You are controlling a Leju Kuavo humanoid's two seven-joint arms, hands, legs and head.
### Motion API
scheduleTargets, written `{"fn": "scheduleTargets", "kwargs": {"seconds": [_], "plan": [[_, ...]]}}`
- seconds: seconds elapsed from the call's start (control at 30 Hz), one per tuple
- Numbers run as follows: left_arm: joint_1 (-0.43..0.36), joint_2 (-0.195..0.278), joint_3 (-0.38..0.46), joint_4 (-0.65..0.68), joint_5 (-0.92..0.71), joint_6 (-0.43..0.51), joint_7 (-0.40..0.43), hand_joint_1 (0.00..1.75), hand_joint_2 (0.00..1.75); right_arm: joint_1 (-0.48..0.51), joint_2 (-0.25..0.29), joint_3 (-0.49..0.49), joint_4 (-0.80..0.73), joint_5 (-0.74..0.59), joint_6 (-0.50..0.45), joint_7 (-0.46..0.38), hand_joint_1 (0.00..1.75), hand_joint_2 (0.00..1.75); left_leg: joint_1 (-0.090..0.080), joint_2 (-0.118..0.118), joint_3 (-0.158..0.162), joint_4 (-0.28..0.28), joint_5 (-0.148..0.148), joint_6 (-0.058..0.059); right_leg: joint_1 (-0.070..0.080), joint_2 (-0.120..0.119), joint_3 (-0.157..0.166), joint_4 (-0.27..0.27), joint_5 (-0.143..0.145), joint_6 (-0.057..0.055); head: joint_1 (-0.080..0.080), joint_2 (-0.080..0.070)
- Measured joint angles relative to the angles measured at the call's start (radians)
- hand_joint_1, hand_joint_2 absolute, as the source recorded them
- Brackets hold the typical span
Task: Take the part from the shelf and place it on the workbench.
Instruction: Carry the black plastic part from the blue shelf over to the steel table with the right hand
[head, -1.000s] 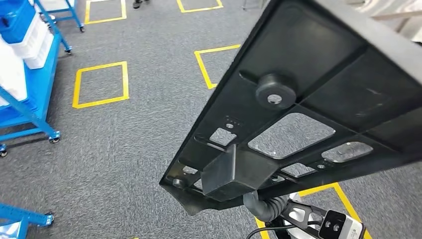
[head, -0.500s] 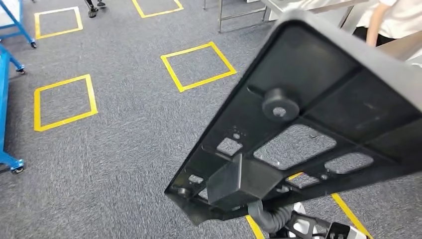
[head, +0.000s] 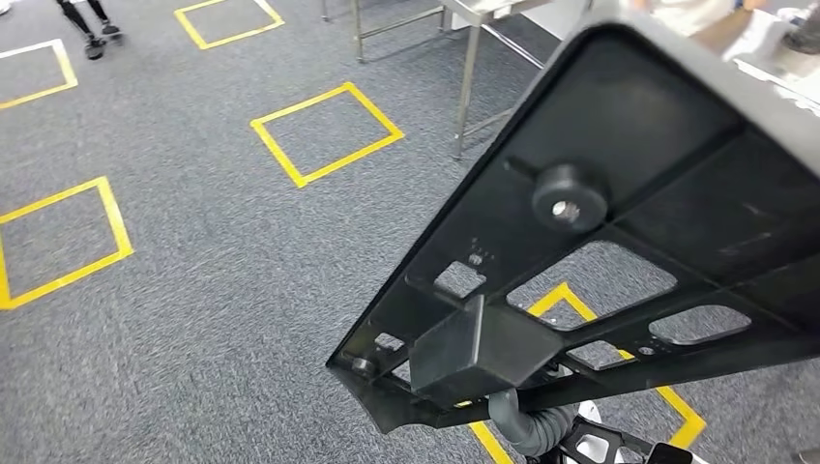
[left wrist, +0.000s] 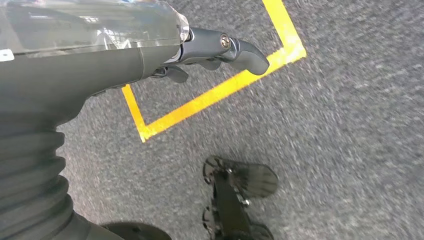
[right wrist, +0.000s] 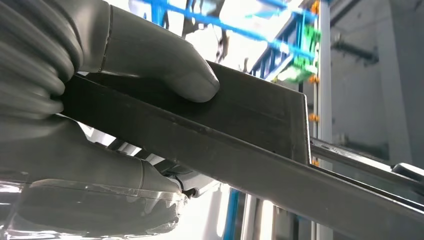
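Observation:
A large flat black plastic part (head: 619, 222) with ribs, cutouts and a round boss takes up the right of the head view, tilted up above the floor. My right hand (right wrist: 150, 55) grips its edge: the thumb presses on one face of the part (right wrist: 260, 120) and the fingers (right wrist: 90, 165) wrap the other. In the head view the ribbed right wrist (head: 527, 420) pokes out under the part. My left hand (left wrist: 220, 47) hangs over the carpet with nothing in it, fingers loosely extended. A metal workbench (head: 469, 58) stands ahead at the top.
Grey carpet with yellow taped squares (head: 324, 130) covers the floor. A person's legs (head: 87, 24) stand at the far top left. Blue shelving (right wrist: 280, 40) appears blurred behind the part in the right wrist view.
The whole picture has shifted: the camera turned away from the blue shelf, which left the view, and the metal workbench came in at the top. The part stays held in my right hand.

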Motion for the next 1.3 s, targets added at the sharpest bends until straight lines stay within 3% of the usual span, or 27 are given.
{"fn": "scheduleTargets", "kwargs": {"seconds": [0.07,0.13,0.17,0.2,0.23,0.3,0.33,0.37,0.43,0.5,0.57,0.63,0.7,0.73,0.77,0.8,0.87,0.93,1.0,1.07,1.13,1.2,1.23,1.27,1.3], "plan": [[-0.002,0.002,0.003,0.000,0.001,-0.001,-0.001,0.00,1.75,0.000,0.001,0.000,-0.005,-0.001,-0.003,0.000,1.75,1.75,0.003,-0.038,-0.014,0.045,-0.032,-0.009,-0.007,0.022,0.008,-0.012,0.007,-0.012,0.000,0.000],[0.001,0.003,0.008,0.000,0.003,-0.002,-0.001,0.00,1.75,0.002,0.003,0.000,-0.008,-0.001,-0.002,0.000,1.75,1.75,0.007,-0.087,-0.069,0.165,-0.093,-0.014,-0.010,0.044,0.012,-0.016,0.009,-0.020,0.000,0.000],[0.004,0.004,0.010,0.000,0.003,-0.001,-0.001,0.00,1.75,0.005,0.004,0.000,-0.008,0.000,-0.001,0.000,1.75,1.75,0.007,-0.096,-0.102,0.228,-0.116,-0.016,-0.009,0.057,0.012,-0.015,0.008,-0.021,0.000,0.000],[0.006,0.005,0.011,0.000,0.003,-0.001,-0.001,0.00,1.75,0.008,0.006,0.000,-0.008,0.001,0.000,0.000,1.75,1.75,0.007,-0.100,-0.125,0.267,-0.122,-0.018,-0.009,0.072,0.013,-0.014,0.008,-0.022,0.000,0.000],[0.008,0.006,0.012,0.000,0.003,0.000,-0.001,0.00,1.75,0.010,0.008,0.000,-0.008,0.001,0.001,0.000,1.75,1.75,0.007,-0.102,-0.133,0.271,-0.107,-0.019,-0.008,0.087,0.014,-0.013,0.007,-0.021,0.000,0.000],[0.008,0.007,0.013,0.000,0.003,0.000,0.000,0.00,1.75,0.011,0.013,0.000,-0.008,0.002,0.002,0.000,1.75,1.75,0.009,-0.113,-0.096,0.169,-0.032,-0.017,-0.009,0.115,0.017,-0.009,0.004,-0.017,0.000,0.000],[0.007,0.008,0.013,0.000,0.002,0.000,0.000,0.00,1.75,0.011,0.016,0.000,-0.008,0.002,0.002,0.000,1.75,1.75,0.010,-0.133,-0.068,0.103,-0.003,-0.014,-0.009,0.128,0.017,-0.006,0.001,-0.013,0.000,0.000],[0.007,0.008,0.013,0.000,0.001,0.000,0.000,0.00,1.75,0.010,0.019,0.000,-0.008,0.002,0.002,0.000,1.75,1.75,0.011,-0.152,-0.045,0.049,0.016,-0.010,-0.009,0.139,0.016,-0.002,-0.001,-0.009,0.000,0.000],[0.006,0.009,0.013,0.000,-0.001,0.000,0.000,0.00,1.75,0.010,0.023,0.000,-0.008,0.002,0.002,0.000,1.75,1.75,0.010,-0.174,-0.027,0.010,0.016,-0.001,-0.010,0.159,0.009,0.003,-0.001,0.002,0.000,0.000],[0.003,0.009,0.013,0.000,-0.003,-0.001,0.000,0.00,1.75,0.011,0.024,-0.001,-0.008,0.002,0.004,0.000,1.75,1.75,0.010,-0.158,-0.025,0.003,0.020,0.011,-0.013,0.168,0.004,0.002,0.000,0.015,0.000,0.000],[0.000,0.007,0.013,0.000,-0.008,-0.002,0.000,0.00,1.75,0.008,0.024,-0.003,-0.008,0.002,0.008,0.000,1.75,1.75,0.012,-0.137,-0.022,-0.004,0.024,0.026,-0.012,0.127,-0.012,0.036,-0.022,0.025,0.000,0.000],[0.003,0.007,0.013,0.000,-0.011,-0.003,0.000,0.00,1.75,0.004,0.024,-0.004,-0.008,0.001,0.013,0.000,1.75,1.75,0.010,-0.113,-0.020,-0.007,0.024,0.034,-0.012,0.068,-0.067,0.146,-0.080,0.033,0.000,0.000],[0.006,0.008,0.013,0.000,-0.012,-0.003,0.000,0.00,1.75,0.005,0.024,-0.007,-0.008,0.001,0.016,0.000,1.75,1.75,0.007,-0.087,-0.020,-0.006,0.021,0.037,-0.016,0.050,-0.130,0.266,-0.123,0.039,0.000,0.000],[0.006,0.008,0.013,0.000,-0.012,-0.003,0.000,0.00,1.75,0.006,0.024,-0.008,-0.008,0.001,0.017,0.000,1.75,1.75,0.006,-0.074,-0.019,-0.006,0.019,0.036,-0.018,0.047,-0.141,0.286,-0.120,0.040,0.000,0.000],[0.006,0.008,0.013,0.000,-0.012,-0.003,0.000,0.00,1.75,0.006,0.024,-0.009,-0.008,0.001,0.017,0.000,1.75,1.75,0.006,-0.062,-0.017,-0.006,0.017,0.035,-0.018,0.043,-0.131,0.264,-0.098,0.039,0.000,0.000],[0.004,0.007,0.013,0.000,-0.012,-0.003,0.000,0.00,1.75,0.006,0.024,-0.009,-0.008,0.001,0.017,0.000,1.75,1.75,0.006,-0.051,-0.013,-0.006,0.015,0.033,-0.018,0.034,-0.102,0.208,-0.064,0.036,0.000,0.000],[0.003,0.007,0.013,0.000,-0.012,-0.005,0.001,0.00,1.75,0.005,0.024,-0.010,-0.008,0.001,0.017,0.000,1.75,1.75,0.003,-0.031,-0.005,-0.006,0.008,0.026,-0.008,-0.015,-0.030,0.069,-0.010,0.023,0.000,0.000],[0.002,0.006,0.013,0.000,-0.012,-0.007,0.001,0.00,1.75,0.004,0.023,-0.010,-0.009,0.001,0.018,0.000,1.75,1.75,0.000,-0.012,0.002,-0.005,0.001,0.015,0.003,-0.042,0.000,0.004,0.003,0.011,0.000,0.000],[-0.002,0.006,0.013,0.000,-0.012,-0.007,0.002,0.00,1.75,0.004,0.023,-0.012,-0.010,0.001,0.017,0.000,1.75,1.75,-0.001,0.006,0.008,-0.008,-0.003,0.005,0.004,-0.019,-0.001,-0.001,0.004,0.001,0.000,0.000],[-0.005,0.006,0.013,0.000,-0.014,-0.007,0.003,0.00,1.75,0.001,0.023,-0.015,-0.011,0.002,0.015,0.000,1.75,1.75,0.001,-0.019,0.007,0.013,-0.022,-0.005,-0.002,0.005,0.004,-0.010,0.009,-0.009,0.000,0.000],[-0.003,0.005,0.013,0.000,-0.016,-0.008,0.005,0.00,1.75,-0.005,0.023,-0.016,-0.010,0.002,0.014,0.000,1.75,1.75,0.005,-0.073,-0.035,0.112,-0.078,-0.010,-0.007,0.029,0.009,-0.016,0.012,-0.017,0.000,0.000],[0.003,0.004,0.013,0.000,-0.016,-0.007,0.008,0.00,1.75,-0.007,0.023,-0.017,-0.007,0.002,0.012,0.000,1.75,1.75,0.006,-0.097,-0.101,0.240,-0.128,-0.013,-0.007,0.057,0.009,-0.015,0.011,-0.021,0.000,0.000],[0.005,0.004,0.013,0.000,-0.016,-0.007,0.009,0.00,1.75,-0.007,0.023,-0.017,-0.004,0.002,0.011,0.000,1.75,1.75,0.006,-0.100,-0.120,0.270,-0.129,-0.014,-0.006,0.071,0.010,-0.015,0.011,-0.022,0.000,0.000],[0.006,0.004,0.013,0.000,-0.016,-0.007,0.010,0.00,1.75,-0.007,0.022,-0.017,-0.002,0.001,0.010,0.000,1.75,1.75,0.006,-0.101,-0.122,0.263,-0.109,-0.014,-0.006,0.086,0.012,-0.014,0.011,-0.021,0.000,0.000],[0.005,0.004,0.013,0.000,-0.016,-0.007,0.011,0.00,1.75,-0.007,0.022,-0.017,0.000,0.000,0.010,0.000,1.75,1.75,0.006,-0.105,-0.107,0.218,-0.073,-0.013,-0.006,0.101,0.013,-0.012,0.010,-0.020,0.000,0.000]]}}
